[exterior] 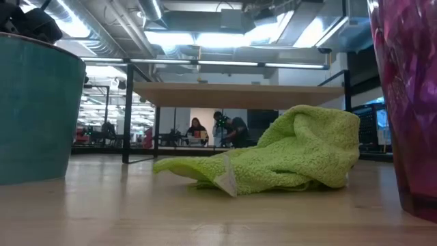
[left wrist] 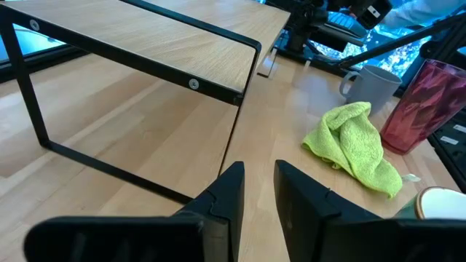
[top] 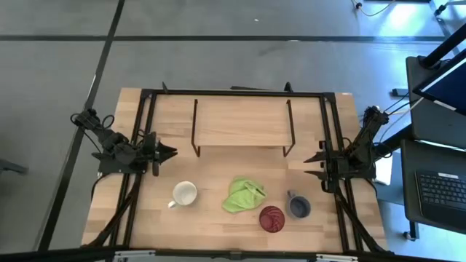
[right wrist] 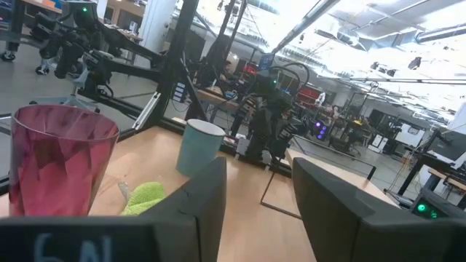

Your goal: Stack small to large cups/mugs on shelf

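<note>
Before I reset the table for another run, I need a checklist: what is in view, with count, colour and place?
Shelf: one, light wood with black legs, back middle of table.
Cream mug: one, front left.
Green cloth: one, crumpled, front centre.
Red tumbler: one, front, right of cloth.
Grey-blue mug: one, just right of tumbler.
Table: one, light wood, black frame.
Left gripper: open, empty, left of shelf.
Right gripper: open, empty, right of shelf.

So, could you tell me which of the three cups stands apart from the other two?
The white mug. It stands alone on the left of the green cloth, while the red tumbler and grey-blue mug stand close together on the cloth's right.
</note>
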Robot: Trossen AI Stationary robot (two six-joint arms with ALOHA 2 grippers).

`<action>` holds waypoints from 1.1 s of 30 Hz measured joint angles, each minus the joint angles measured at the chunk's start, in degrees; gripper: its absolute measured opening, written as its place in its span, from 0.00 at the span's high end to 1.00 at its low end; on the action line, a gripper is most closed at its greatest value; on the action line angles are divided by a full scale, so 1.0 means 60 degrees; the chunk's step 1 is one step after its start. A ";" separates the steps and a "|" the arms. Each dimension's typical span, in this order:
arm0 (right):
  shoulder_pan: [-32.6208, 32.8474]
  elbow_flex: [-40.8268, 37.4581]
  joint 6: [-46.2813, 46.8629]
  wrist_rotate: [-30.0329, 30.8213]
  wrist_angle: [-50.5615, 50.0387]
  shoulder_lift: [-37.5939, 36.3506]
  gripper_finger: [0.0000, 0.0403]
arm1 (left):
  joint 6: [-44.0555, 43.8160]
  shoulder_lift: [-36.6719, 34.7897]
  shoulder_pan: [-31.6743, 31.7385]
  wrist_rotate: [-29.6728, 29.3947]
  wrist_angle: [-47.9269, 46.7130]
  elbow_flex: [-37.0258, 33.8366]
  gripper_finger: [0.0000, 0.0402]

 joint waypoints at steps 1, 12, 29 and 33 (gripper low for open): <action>0.0000 0.0000 0.0000 0.0000 -0.0002 -0.0001 0.60 | 0.0000 -0.0002 -0.0001 0.0000 -0.0002 0.0000 0.82; 0.0000 -0.0002 0.0000 0.0000 -0.0002 0.0002 0.60 | 0.0000 -0.0002 -0.0002 0.0002 -0.0001 0.0000 0.82; 0.0000 0.0000 -0.0020 -0.0101 0.0236 -0.0002 0.60 | 0.0000 -0.0001 0.0000 0.0002 0.0001 0.0000 0.82; 0.0000 0.0000 -0.0022 -0.0095 0.0175 -0.0002 0.60 | -0.0003 -0.0002 0.0001 -0.0001 0.0001 0.0000 0.82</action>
